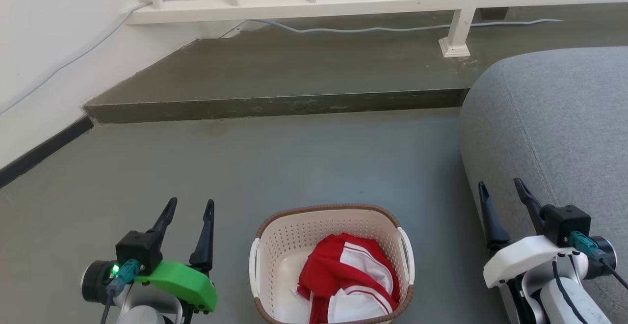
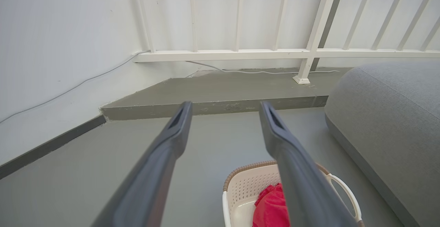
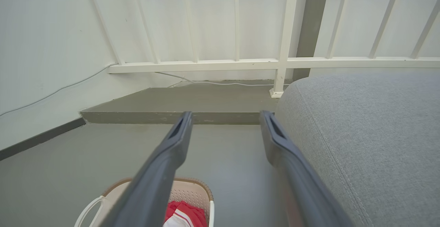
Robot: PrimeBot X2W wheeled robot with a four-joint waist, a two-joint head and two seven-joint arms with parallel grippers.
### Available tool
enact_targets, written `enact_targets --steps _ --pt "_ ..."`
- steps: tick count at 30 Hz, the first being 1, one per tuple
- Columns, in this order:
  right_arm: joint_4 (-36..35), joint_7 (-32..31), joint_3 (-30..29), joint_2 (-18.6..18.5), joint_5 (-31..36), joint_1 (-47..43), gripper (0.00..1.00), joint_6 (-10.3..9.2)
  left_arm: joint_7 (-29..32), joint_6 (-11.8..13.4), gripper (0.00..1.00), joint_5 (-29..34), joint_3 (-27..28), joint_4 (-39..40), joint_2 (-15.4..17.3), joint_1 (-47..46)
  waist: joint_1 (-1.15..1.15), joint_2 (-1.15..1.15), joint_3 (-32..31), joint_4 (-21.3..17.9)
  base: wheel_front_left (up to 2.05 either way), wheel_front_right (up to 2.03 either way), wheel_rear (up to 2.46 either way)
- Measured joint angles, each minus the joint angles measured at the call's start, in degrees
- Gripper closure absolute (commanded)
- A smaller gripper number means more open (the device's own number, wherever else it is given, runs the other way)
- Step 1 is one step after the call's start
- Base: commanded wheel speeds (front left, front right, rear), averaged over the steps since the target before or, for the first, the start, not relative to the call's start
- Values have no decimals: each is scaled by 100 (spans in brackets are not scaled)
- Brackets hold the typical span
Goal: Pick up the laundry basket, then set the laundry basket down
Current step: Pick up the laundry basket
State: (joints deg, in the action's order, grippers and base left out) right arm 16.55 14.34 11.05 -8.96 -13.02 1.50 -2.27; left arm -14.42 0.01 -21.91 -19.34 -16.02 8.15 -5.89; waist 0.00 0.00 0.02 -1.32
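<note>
- The laundry basket [image 1: 319, 209] stands upright on the grey floor [image 1: 294, 162], low in the middle of the head view, with its near edge cut off by the bottom of that view.
- It is cream-white and perforated, with a brown woven-look rim and a white loop handle [image 1: 253, 265] on each side.
- A red and white garment [image 1: 343, 270] lies crumpled inside the laundry basket, more towards its right half, with bare basket bottom showing at the left.
- The left gripper [image 1: 191, 202] hangs to the left of the laundry basket, apart from it. Its two dark fingers are spread with a clear gap between them and nothing in it.
- The right gripper [image 1: 500, 183] is to the right of the laundry basket, also apart from it. Its fingers are likewise parted and grasp nothing.
- Neither gripper touches the handles or the rim.
- In each wrist view the fingers point past the laundry basket, which sits low between or under them.
- A grey upholstered seat [image 1: 554, 118] bulks to the right of the laundry basket, behind the right gripper.
- Beyond the laundry basket, well apart from it, a low step [image 1: 274, 103] rises from the floor.
- A white railing [image 1: 314, 7] stands on the step, farther from the laundry basket, and a pale cable [image 1: 373, 29] runs along the step at the railing's foot.
- A white wall [image 1: 49, 44] with a dark skirting runs off to the left of the laundry basket.
</note>
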Motion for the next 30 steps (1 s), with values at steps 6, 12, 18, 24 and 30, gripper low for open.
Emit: enact_targets --steps 6,12,18,24,30 --pt "53 0 -41 11 0 -92 0 24 0 -8 0 81 -86 -5 -7 0 0 0 93 -3 0 0 0" --pt "47 0 -96 14 0 -86 0 24 0 -52 0 152 -121 21 -27 -26 0 0 351 -7 0 0 0" --pt "85 0 -93 54 -1 77 0 78 0 -60 0 175 -115 22 -30 -387 0 0 805 2 0 0 0" --pt "202 0 -90 74 0 376 0 125 0 -121 0 196 -126 -16 -31 -715 0 0 1259 14 0 0 0" --pt "320 1 -81 130 0 755 0 175 3 -211 0 202 -144 -168 -58 -1078 0 0 1735 35 0 0 0"
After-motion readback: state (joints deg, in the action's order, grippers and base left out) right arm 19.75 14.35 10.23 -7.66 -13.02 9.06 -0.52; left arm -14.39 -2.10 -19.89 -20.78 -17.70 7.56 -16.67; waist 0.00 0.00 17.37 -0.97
